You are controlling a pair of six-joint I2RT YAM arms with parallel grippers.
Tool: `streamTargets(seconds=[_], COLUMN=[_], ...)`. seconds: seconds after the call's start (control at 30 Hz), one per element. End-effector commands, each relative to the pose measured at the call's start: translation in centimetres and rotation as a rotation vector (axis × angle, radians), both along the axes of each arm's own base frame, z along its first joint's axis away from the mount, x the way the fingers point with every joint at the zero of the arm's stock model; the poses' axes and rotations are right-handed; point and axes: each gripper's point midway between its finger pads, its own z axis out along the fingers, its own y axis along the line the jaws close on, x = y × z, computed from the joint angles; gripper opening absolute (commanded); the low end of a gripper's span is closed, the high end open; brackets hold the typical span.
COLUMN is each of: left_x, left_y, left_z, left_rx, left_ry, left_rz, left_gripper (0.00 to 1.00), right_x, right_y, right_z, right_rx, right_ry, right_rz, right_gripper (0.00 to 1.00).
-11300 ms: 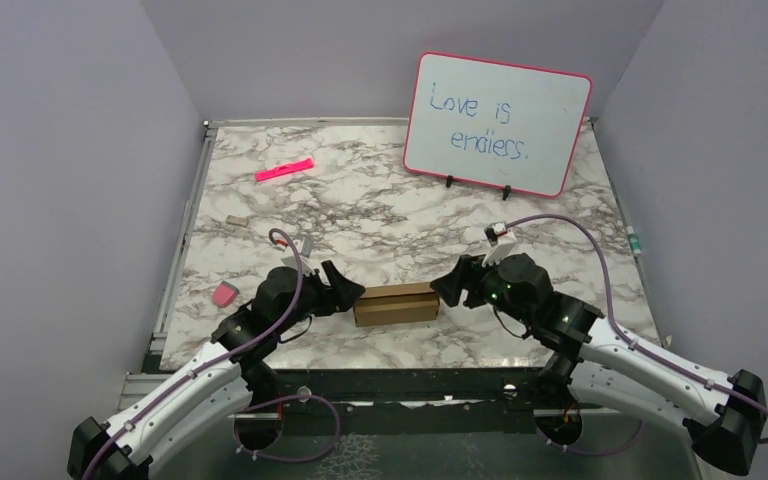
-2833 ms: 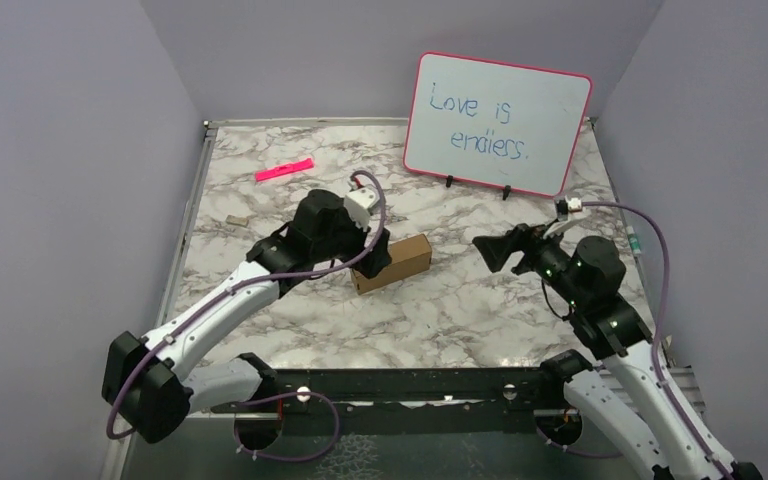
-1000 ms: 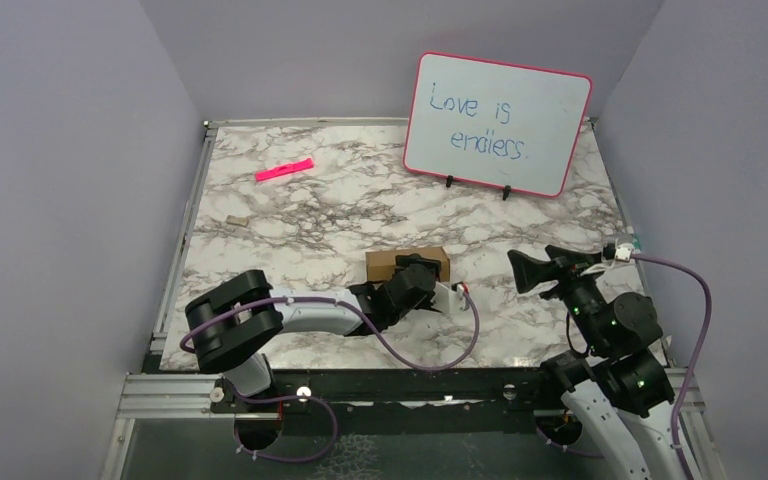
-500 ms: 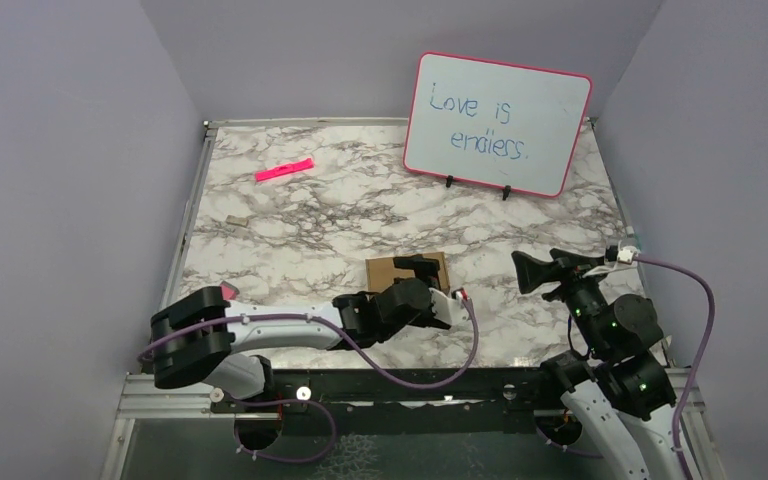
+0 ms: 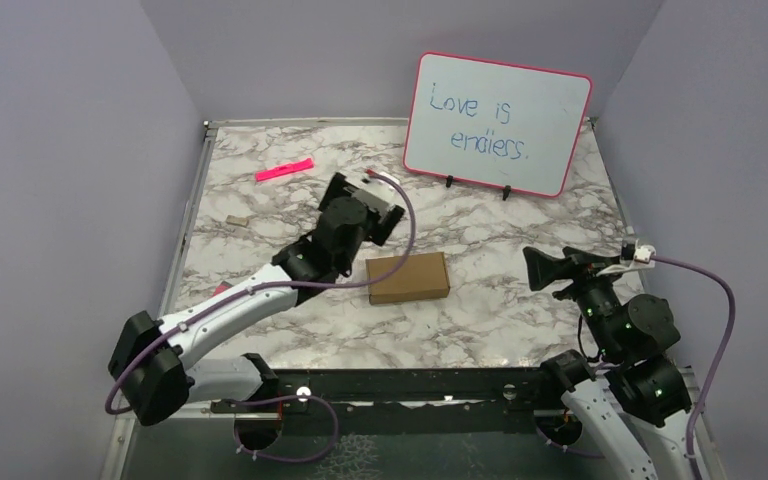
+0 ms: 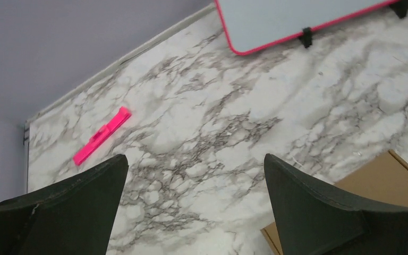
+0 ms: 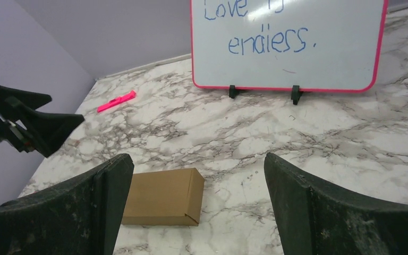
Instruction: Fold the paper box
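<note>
Closed brown cardboard box (image 5: 408, 278) lies on marble worktop (image 5: 500, 320); left fingers (image 6: 319, 207) have lifted away, spread wide, empty; right fingers (image 7: 319, 207) likewise; folding seemingly finished

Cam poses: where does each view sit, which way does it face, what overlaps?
Top external: fixed above and behind the bases, looking down on the table; left arm and right arm show.
Left wrist: raised over mid-table, facing down toward the far left; the open left gripper frames the bottom.
Right wrist: near right, facing the far wall; the open right gripper frames the bottom, left gripper at the left edge.
Shared: all three see the paper box, whiteboard and pink marker.
</note>
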Motion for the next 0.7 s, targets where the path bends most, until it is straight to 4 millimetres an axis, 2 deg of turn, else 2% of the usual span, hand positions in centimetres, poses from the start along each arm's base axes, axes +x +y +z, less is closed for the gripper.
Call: streamTargets(seconds=[0.0,0.13,0.3,0.4,0.53,0.67], left_x=[0.7,0.1,-2.0,-4.3,-7.6,-10.0], left_y=[6.2,11.3,17.4,19.1,20.0,21.0], left_z=[2.8,2.7,2.0,2.9,5.6,7.2], left_rx=[-0.291,-0.400,-0.515,-0.567,-0.649,-0.712], left_ry=[0.075,0.101,0.088,0.010,-0.136,-0.242], left_rz=[0.209,0.302,0.431,0.431,0.356,0.327], left_gripper=[0.99,0.99,0.99,0.99,0.99,0.99], right_x=[-0.5,-0.8,-0.5,-0.3,-0.2,0.0], right_y=[-1.6,-2.5,-2.5,-1.9,-1.5,-1.5], right_z=[1.4,2.2,1.6,1.3,0.6,0.4], right_rx=[-0.022,-0.051,-0.057,-0.055,-0.065,-0.069], right_ry=[-0.007,-0.016,-0.013,-0.008,0.020,0.031], right_rz=[-0.071,-0.105,-0.107,-0.080,-0.065,-0.066], right_gripper=[0.98,0.98,0.98,0.98,0.98,0.98])
